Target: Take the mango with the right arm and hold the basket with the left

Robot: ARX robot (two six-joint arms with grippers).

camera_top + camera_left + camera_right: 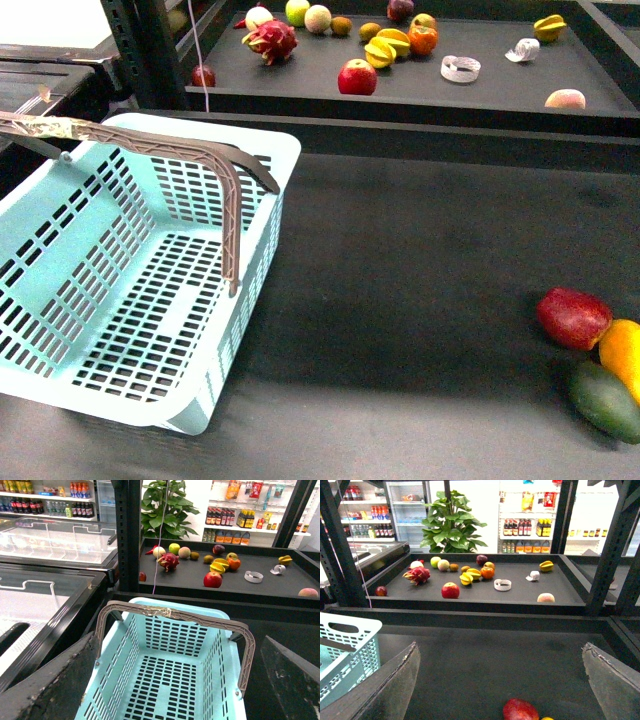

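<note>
Left hand (178, 636), right hand (500, 645): dark scuffed fingers (45, 690)

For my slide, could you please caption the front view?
Empty basket on the left; mango beside red fruit and green fruit, far right.

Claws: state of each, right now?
Left claw: open, empty; basket not gripped.
Right claw: open, empty; mango not yet picked.

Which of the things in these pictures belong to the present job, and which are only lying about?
Belong to the job:
- the mango, yellow-orange, at the far right
- the basket, aqua, empty

Only lying about:
- the dark red fruit and the green fruit, both beside the mango
- the red apple and the dragon fruit, on the back shelf
</note>
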